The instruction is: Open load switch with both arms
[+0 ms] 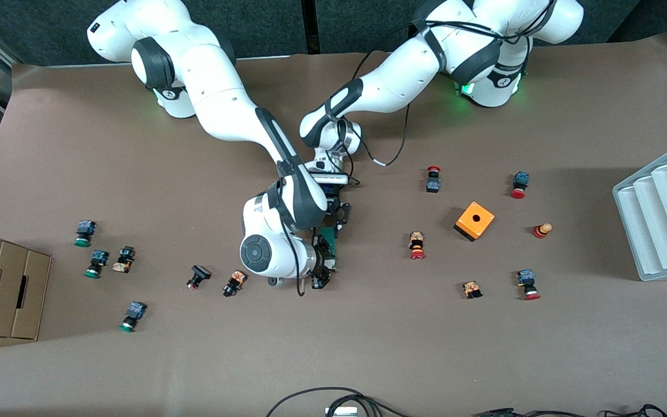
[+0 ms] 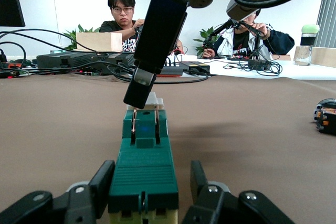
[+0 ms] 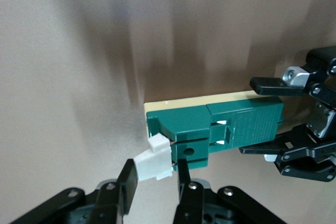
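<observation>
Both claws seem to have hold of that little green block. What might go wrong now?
The right claw pinches only the small white handle, so it might slip off when it pulls. The left claw grips just one end of the load switch, so the block could twist or lift off the table.

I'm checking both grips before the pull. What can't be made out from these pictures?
- Front view: the right arm's wrist covers much of the load switch and the right claw.
- Left wrist view: the bottom edge cuts off the left claw; the right claw hides part of the white handle.
- Right wrist view: the switch's underside on the table is unseen.
</observation>
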Robot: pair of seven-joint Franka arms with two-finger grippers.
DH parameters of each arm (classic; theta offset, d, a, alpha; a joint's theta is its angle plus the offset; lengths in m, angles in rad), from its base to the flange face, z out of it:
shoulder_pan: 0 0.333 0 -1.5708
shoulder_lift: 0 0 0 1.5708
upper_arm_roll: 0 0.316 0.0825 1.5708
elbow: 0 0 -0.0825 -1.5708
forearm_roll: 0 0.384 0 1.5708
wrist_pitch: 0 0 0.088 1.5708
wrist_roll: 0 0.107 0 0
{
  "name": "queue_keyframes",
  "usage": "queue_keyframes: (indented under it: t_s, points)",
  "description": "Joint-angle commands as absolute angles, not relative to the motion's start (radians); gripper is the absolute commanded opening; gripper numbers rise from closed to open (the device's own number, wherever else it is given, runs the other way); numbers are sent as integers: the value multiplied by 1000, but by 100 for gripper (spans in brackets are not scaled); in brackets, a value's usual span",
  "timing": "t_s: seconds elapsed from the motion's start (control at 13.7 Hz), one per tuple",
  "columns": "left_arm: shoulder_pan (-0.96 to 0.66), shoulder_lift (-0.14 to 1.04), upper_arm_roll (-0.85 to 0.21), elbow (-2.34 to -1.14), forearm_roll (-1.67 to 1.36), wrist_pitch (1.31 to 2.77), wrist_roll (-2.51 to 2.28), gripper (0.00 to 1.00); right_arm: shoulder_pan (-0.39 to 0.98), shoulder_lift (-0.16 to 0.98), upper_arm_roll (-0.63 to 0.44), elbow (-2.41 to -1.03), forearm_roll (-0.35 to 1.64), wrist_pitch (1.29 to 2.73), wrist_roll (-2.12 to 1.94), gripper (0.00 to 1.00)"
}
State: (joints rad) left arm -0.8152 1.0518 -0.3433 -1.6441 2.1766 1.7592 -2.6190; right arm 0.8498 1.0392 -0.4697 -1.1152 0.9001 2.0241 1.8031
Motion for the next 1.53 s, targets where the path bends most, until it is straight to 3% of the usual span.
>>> queue_keyframes:
  t_s: [0.0,1.24,1.46]
  points:
    - [-824,1069,-339,-1640,2174,1741,-2637,66,845,1037,-476,-1095,877,1999,1806,28]
    - [-824,1069,-339,-1640,2174,1741,-2638,68,848,971,-469,-1157,836,1970,1764,29]
    - [-824,1069,-339,-1641,2174,1741,-2637,68,842,982,-469,-1154,836,1986,1764,33]
